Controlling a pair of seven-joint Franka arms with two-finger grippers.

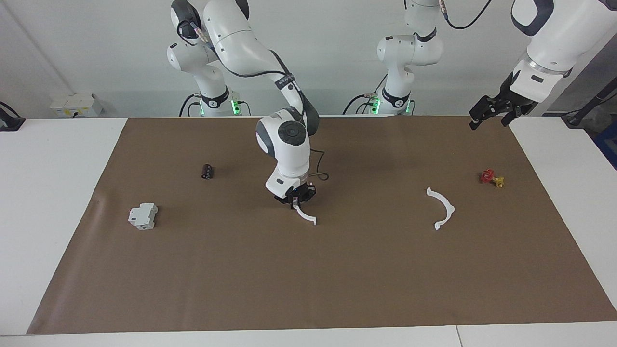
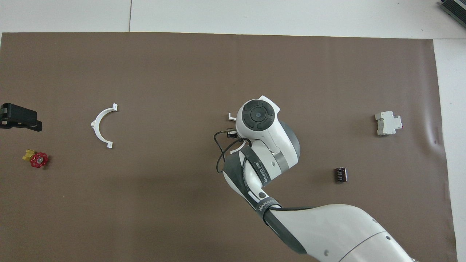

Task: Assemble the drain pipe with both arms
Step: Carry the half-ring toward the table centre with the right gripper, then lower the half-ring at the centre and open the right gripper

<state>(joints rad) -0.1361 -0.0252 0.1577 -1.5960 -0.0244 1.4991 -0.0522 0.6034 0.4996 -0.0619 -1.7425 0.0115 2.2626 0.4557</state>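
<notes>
My right gripper (image 1: 295, 202) is opening around one white half-ring (image 1: 308, 219) of the drain pipe, which it has set down on the middle of the brown mat. In the overhead view the right arm's wrist covers the gripper, and only the ends of this half-ring (image 2: 230, 116) show. The other half-ring (image 1: 444, 208) (image 2: 99, 125) lies flat on the mat toward the left arm's end. My left gripper (image 1: 487, 115) (image 2: 14, 118) waits raised over the mat's edge at the left arm's end.
A pale grey boxy block (image 1: 143, 216) (image 2: 388, 123) and a small black cylinder (image 1: 207, 171) (image 2: 340, 174) lie toward the right arm's end. A small red and yellow valve (image 1: 491, 178) (image 2: 36, 158) lies near the left gripper.
</notes>
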